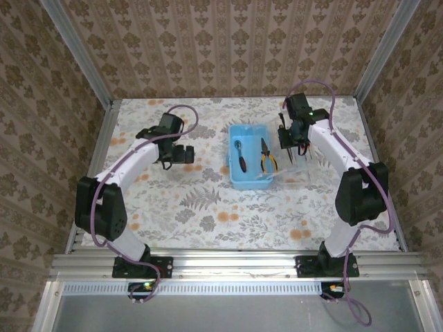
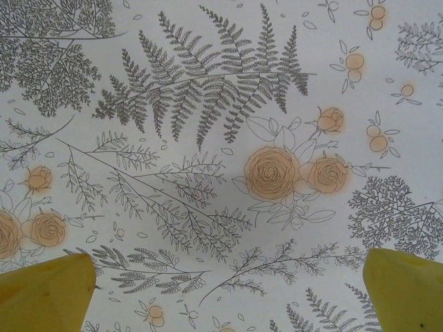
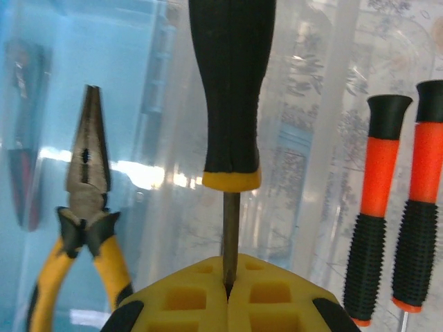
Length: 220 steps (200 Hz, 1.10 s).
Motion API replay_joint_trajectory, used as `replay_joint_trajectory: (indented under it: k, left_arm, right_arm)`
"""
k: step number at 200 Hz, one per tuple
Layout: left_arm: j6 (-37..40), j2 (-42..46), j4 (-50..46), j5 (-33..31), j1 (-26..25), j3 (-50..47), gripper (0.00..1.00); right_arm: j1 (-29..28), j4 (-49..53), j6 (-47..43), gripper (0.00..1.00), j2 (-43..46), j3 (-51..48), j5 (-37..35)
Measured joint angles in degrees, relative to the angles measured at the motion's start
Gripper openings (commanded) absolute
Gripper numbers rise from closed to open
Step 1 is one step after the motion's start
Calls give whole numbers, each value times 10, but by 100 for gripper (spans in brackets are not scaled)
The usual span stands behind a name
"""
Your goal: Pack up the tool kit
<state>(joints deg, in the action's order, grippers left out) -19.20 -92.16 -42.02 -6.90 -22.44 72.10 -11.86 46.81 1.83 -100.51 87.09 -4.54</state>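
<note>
From above, the blue case (image 1: 252, 178) lies open on the surface (image 1: 173, 207), with pliers (image 1: 268, 160) and one ratchet wrench inside and its clear lid (image 1: 297, 178) just beside it. The left fingers (image 2: 48, 294) are spread wide and hold nothing. The right fingers (image 3: 173, 301) pinch the thin bare shaft of a black-handled screwdriver (image 3: 232, 90), seemingly where case meets lid. I'd worry it swivels or slips and lands on the lid by the red-black screwdrivers (image 3: 377, 207).

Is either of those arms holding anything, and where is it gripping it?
The right gripper pinches a black-handled screwdriver by its metal shaft. The left gripper is open and empty.
</note>
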Motion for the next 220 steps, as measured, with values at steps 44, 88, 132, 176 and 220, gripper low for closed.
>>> replay_joint_trajectory:
  k: [44, 88, 132, 176, 220]
  left_arm:
    - [0, 0, 0, 6, 0, -11, 100]
    - [0, 0, 1, 11, -4, -11, 100]
    - [0, 0, 1, 15, -5, -11, 100]
    - [0, 0, 1, 20, -8, -11, 100]
    - [0, 0, 0, 24, -12, -9, 100]
  right_arm:
    - [2, 2, -4, 0, -6, 2, -29]
    - [5, 2, -4, 6, -11, 1, -37]
    - [12, 1, -1, 16, -12, 1, -26]
    - [14, -3, -1, 19, -12, 1, -14]
    - [15, -3, -1, 22, -10, 1, 2]
